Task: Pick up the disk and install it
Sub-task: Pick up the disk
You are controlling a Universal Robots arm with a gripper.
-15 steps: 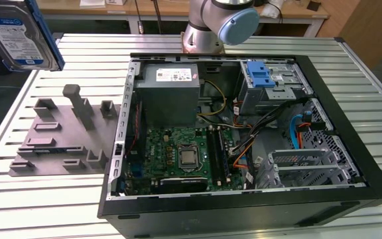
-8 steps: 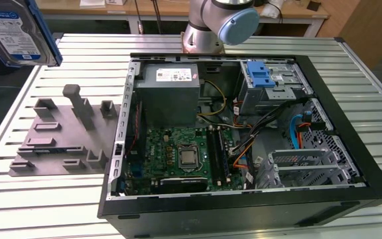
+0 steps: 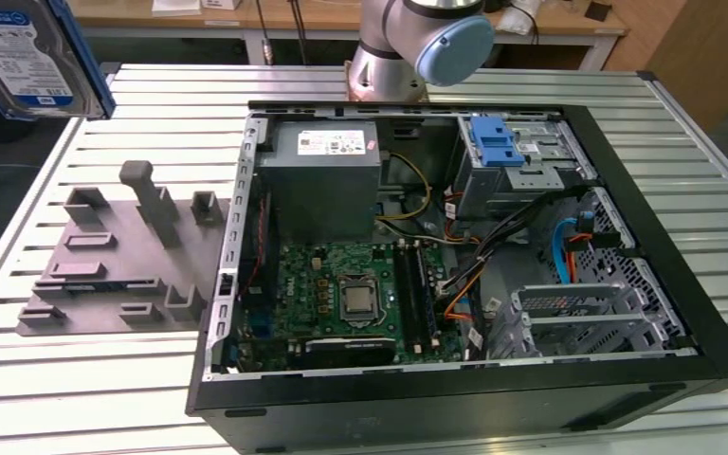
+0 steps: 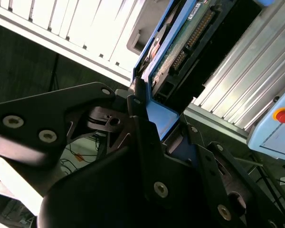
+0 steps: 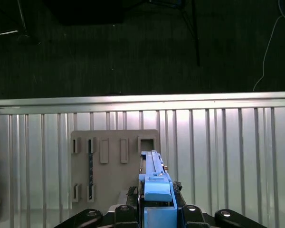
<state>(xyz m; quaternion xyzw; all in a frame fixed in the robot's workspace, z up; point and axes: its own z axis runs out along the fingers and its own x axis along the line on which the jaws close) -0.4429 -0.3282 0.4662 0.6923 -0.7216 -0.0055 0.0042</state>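
Hanging clear of the tabletop [image 3: 35, 379], the disk [image 3: 23, 55] sits edge-on in the hand [image 5: 155, 210]. In both wrist views the two fingers [image 4: 138, 111] are clamped against the blue bracket around it. Its white-and-blue label faces the exterior view, up in that view's left corner. Below the hand a grey slotted fixture plate [image 5: 114, 161] lies flat on the slatted metal tabletop. Well apart from the hand, toward the exterior view's right, the open computer case [image 3: 705, 313] lies on its side, with its motherboard [image 3: 352, 294], grey power-supply box [image 3: 323, 180] and blue drive-bay latch [image 3: 496, 142] exposed.
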